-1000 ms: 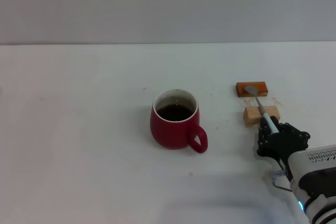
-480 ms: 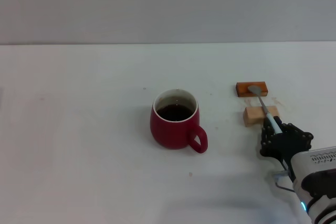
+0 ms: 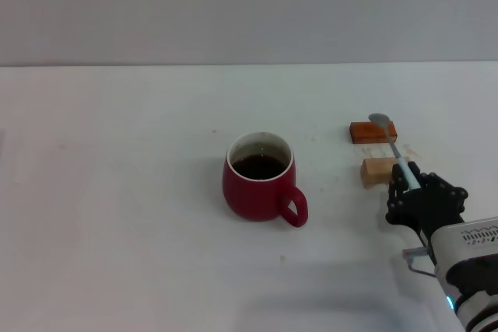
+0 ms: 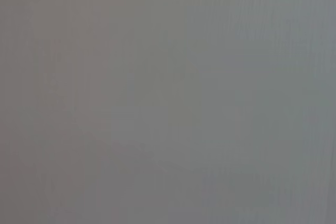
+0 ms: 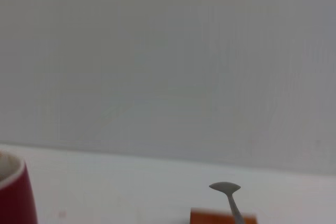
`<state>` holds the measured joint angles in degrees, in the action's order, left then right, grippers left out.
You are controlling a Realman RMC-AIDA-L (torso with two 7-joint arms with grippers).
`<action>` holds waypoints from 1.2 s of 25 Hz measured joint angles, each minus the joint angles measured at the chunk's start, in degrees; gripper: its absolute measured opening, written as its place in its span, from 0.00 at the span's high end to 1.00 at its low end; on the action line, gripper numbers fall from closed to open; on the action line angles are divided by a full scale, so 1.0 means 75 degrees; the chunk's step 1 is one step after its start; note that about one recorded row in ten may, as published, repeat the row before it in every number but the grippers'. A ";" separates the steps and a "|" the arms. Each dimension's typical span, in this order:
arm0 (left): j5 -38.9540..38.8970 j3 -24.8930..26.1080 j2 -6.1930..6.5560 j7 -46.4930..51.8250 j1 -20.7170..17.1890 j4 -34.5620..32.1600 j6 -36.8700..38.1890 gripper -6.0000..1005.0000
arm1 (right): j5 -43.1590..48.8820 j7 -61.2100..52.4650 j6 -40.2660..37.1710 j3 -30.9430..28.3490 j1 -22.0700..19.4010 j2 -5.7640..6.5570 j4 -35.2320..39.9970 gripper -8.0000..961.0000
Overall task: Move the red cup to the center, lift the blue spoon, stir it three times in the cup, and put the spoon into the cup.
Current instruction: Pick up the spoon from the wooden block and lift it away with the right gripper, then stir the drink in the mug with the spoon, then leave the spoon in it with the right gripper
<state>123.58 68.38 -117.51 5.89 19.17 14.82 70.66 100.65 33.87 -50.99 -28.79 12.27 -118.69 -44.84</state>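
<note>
now, taking the views in turn:

head view, red cup: the red cup [image 3: 261,177] stands near the middle of the table [image 3: 117,192], dark liquid inside, its handle turned toward five o'clock.
head view, blue spoon: the blue spoon [image 3: 391,146] is at about three o'clock from the cup and well apart from it; its pale handle runs down into the right gripper [image 3: 412,190] and its grey bowl is raised at the twelve o'clock end, above the orange block [image 3: 372,132].
head view, blocks: the tan block [image 3: 380,170] lies just at six o'clock of the orange one; the spoon appears lifted clear of both.
head view, right arm pose: the wrist comes in from the five o'clock corner, black fingers clamped around the spoon handle's lower end, the spoon tilted up and away from the robot.
left wrist view: only a blank grey surface; the left gripper is not seen anywhere.
right wrist view: the spoon bowl [image 5: 226,188] stands over the orange block [image 5: 220,217], with the cup's rim [image 5: 13,195] at the edge; no fingers show.
step in hand: lifting the spoon, i judge.
doing it well: raise it higher than the cup rim before carrying it toward nine o'clock, keep the grip firm so the slim handle does not swivel, and tip the bowl downward only once it is over the cup's mouth.
</note>
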 joint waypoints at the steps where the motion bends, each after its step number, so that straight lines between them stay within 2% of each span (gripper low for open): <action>1: -0.0001 0.0000 0.0000 0.0000 0.0002 -0.0010 -0.0003 0.14 | 0.0000 0.0227 -0.0088 -0.0022 -0.0071 0.0004 -0.0146 0.83; 4: 0.0000 0.0000 0.0000 0.0000 0.0011 -0.0028 -0.0029 0.14 | 0.0035 0.1088 -0.0262 -0.0260 -0.0347 0.0013 -0.0752 0.83; 11: 0.0000 0.0000 0.0016 0.0000 0.0005 -0.0031 -0.0051 0.14 | 0.0049 0.1247 -0.0311 -0.0390 -0.0499 0.0050 -0.1118 0.83; 14: -0.0001 0.0000 0.0022 0.0000 0.0001 -0.0032 -0.0065 0.14 | -0.0005 0.1434 -0.0246 -0.0482 -0.0608 0.0138 -0.1547 0.83; 18: -0.0001 0.0000 0.0027 0.0000 0.0000 -0.0032 -0.0069 0.14 | -0.0033 0.1977 -0.0101 -0.0701 -0.0802 0.0147 -0.2028 0.83; 24: -0.0003 0.0000 0.0032 0.0000 -0.0001 -0.0032 -0.0076 0.14 | -0.0039 0.3202 0.0618 -0.1328 -0.1377 0.0221 -0.3516 0.83; 30: -0.0035 0.0000 0.0020 0.0000 0.0028 -0.0088 -0.0082 0.14 | -0.0047 0.3858 0.1591 -0.1911 -0.1790 0.0230 -0.4447 0.83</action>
<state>123.32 68.38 -117.36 5.89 19.38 14.16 70.04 100.30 62.80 -39.05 -43.12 -1.15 -116.96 -78.19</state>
